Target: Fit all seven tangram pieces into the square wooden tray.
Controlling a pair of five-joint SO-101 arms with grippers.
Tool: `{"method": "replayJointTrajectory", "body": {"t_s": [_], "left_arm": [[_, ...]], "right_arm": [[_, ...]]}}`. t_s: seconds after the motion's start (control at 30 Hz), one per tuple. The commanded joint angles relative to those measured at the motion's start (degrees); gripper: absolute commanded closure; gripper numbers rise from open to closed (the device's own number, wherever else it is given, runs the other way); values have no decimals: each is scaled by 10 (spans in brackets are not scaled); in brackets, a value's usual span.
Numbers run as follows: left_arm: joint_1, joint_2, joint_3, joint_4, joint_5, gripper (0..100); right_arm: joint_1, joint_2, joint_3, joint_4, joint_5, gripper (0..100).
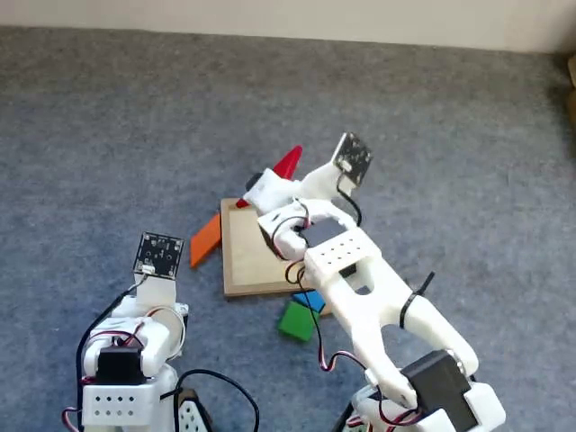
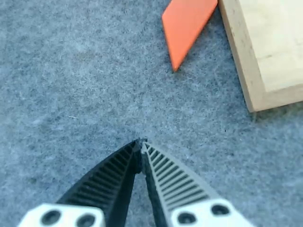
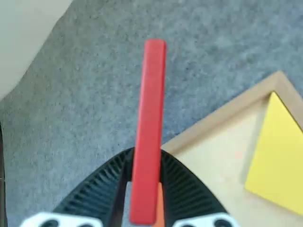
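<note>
The square wooden tray [image 1: 245, 266] lies mid-table, partly under the right arm. My right gripper [image 3: 146, 163] is shut on a red piece [image 3: 150, 123], held on edge above the tray's far corner [image 3: 222, 113]; the red piece [image 1: 288, 163] also pokes out past the arm from above. A yellow piece [image 3: 277, 151] lies inside the tray. An orange piece [image 1: 206, 238] rests on the carpet against the tray's left side, and its tip [image 2: 187, 23] is ahead of my left gripper [image 2: 141, 142], which is shut and empty over bare carpet.
A green piece [image 1: 296, 319] and a blue piece [image 1: 309, 300] lie on the carpet by the tray's near edge, beside the right arm. Grey carpet covers the whole work surface, with free room to the left and far side.
</note>
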Motion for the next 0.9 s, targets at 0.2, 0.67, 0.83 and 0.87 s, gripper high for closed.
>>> {"method": "replayJointTrajectory", "body": {"t_s": [0.2,0.67,0.83,0.87], "left_arm": [[-7,-15,12,4,2,993],[-7,-15,12,4,2,993],[-7,-15,12,4,2,993],[-7,-15,12,4,2,993]], "right_arm": [[-4,103,-22,-45,-16,990],[-8,116,-55,-44,-12,836],[-22,112,-55,-43,-7,836],[-25,112,-57,-33,5,836]]}}
